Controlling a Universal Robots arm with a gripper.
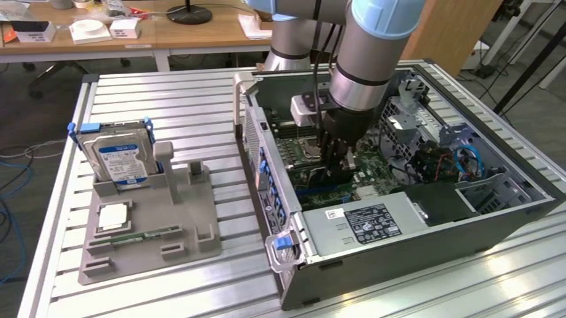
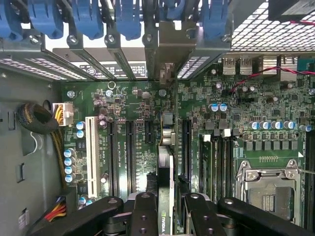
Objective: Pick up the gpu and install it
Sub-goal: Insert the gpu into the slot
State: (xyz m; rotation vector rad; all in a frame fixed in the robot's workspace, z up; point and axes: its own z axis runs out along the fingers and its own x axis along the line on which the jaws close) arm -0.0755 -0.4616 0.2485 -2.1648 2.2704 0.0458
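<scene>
Gripper [image 2: 166,209], black-fingered, closed on thin dark gpu card [image 2: 166,162], held edge-on over green motherboard [image 2: 128,105]; silver bracket toward twelve o'clock. Card is best kept upright and square to its slot.

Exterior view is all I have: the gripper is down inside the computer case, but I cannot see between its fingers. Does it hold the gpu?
Observer: Yes. In the wrist view the gripper is shut on the gpu, which is seen edge-on between the fingers.
Operator: Which way does the card run?
Observer: Parallel to the empty black slots beside it, with its silvery bracket at the case's rear openings, below the blue latches.
</scene>
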